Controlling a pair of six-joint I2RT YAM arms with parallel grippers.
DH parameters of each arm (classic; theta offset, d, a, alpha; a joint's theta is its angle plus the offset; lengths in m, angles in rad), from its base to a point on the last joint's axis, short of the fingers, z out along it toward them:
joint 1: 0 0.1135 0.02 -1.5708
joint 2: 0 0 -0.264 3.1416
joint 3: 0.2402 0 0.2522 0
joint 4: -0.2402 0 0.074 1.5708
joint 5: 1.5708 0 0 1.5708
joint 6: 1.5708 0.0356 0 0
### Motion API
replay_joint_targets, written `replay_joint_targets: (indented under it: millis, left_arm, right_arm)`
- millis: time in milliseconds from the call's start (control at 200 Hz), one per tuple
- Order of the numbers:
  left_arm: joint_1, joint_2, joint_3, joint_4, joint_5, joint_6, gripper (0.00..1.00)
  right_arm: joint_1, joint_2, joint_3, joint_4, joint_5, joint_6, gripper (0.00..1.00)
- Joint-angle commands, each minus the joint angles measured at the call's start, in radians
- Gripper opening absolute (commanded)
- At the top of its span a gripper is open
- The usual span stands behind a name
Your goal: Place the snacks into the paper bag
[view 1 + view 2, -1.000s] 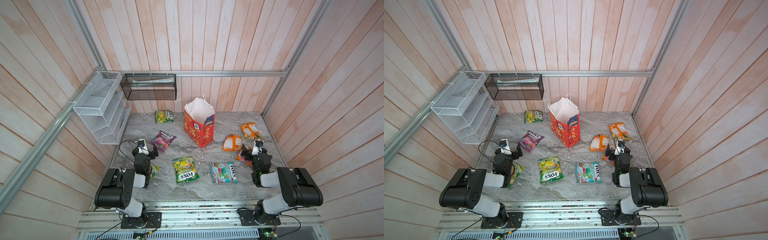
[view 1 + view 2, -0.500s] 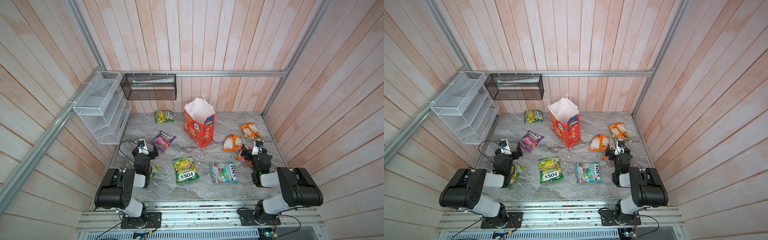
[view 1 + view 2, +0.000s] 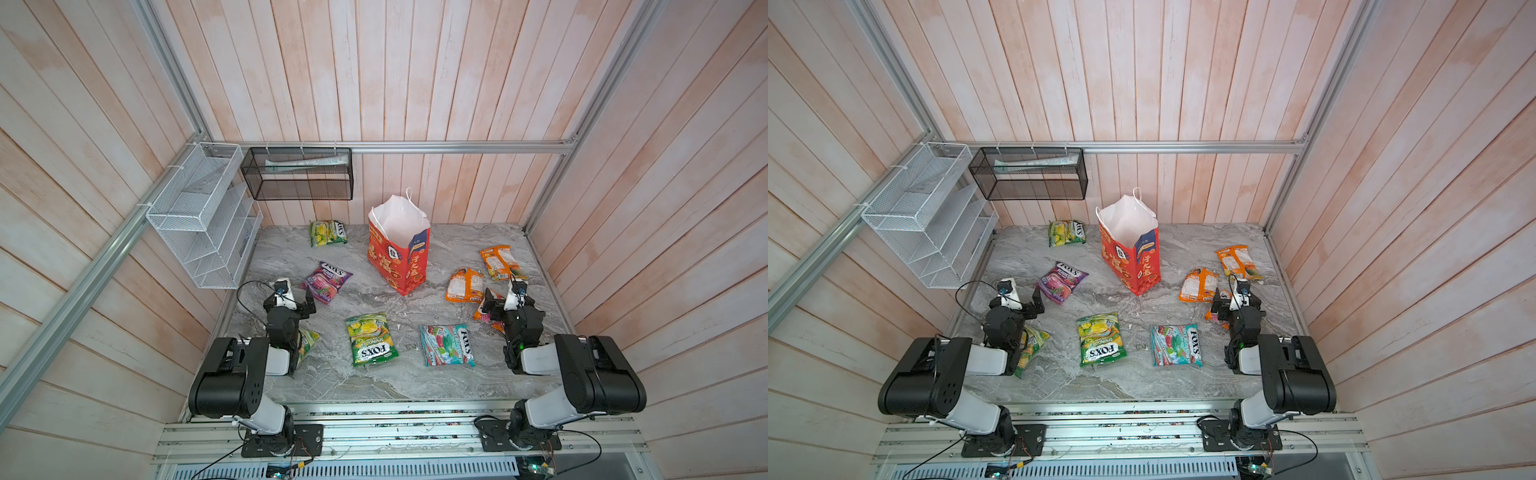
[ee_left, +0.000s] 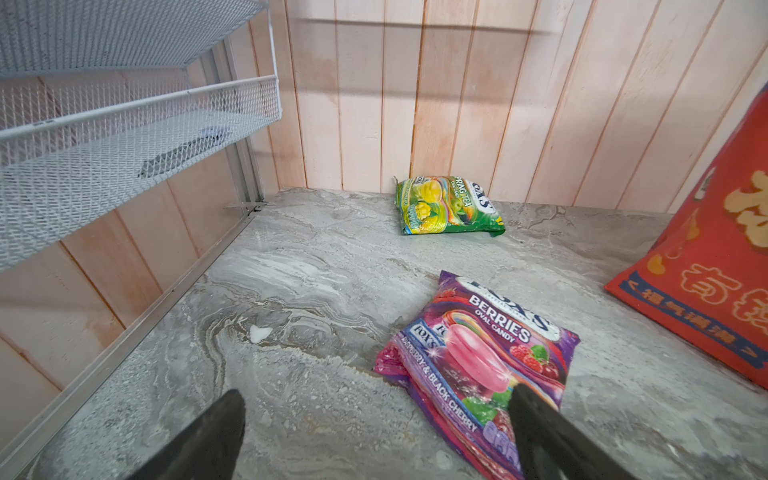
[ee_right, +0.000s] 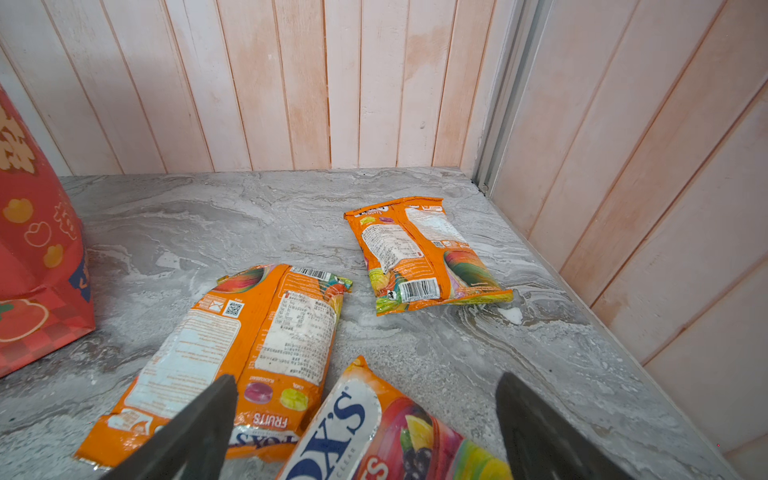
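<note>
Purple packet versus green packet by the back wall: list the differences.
Colour: the purple packet is purple with pink candy; the green packet is green and yellow. Print: the purple packet reads BERRIES, the green packet SPRING TEA. Place: the purple packet lies nearer the front, the green packet close by the back wall. Both are flat FOX'S bags.

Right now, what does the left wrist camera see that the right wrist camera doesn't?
Only the left wrist view shows the purple berries packet, a green packet by the back wall and the white mesh rack. Only the right wrist view shows the far orange packet, the middle orange packet and the nearest orange packet. Both show part of the red paper bag, the marble tabletop, the plank wall, and an open, empty gripper: left gripper, right gripper.
</note>
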Motion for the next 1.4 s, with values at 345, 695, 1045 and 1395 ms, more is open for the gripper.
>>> replay_joint_targets:
  millis: [345,695,1045,1395]
  left_arm:
    - [-0.006,-0.017,0.015,-0.015,-0.020,-0.006,1.00]
    - [-0.314,-0.154,0.321,-0.442,-0.336,-0.013,1.00]
    - [-0.213,-0.377,0.299,-0.566,0.073,-0.469,1.00]
    - [-0.361,-0.257,0.630,-0.999,0.234,-0.630,1.00]
  right_arm:
    - [0.047,-0.073,-0.036,0.025,0.167,0.013,0.98]
    - [0.234,-0.463,0.064,-0.253,0.287,0.070,0.98]
    - [0.233,-0.645,0.378,-0.794,0.058,0.702,0.98]
    - [0.328,-0.635,0.527,-1.109,0.085,0.794,0.98]
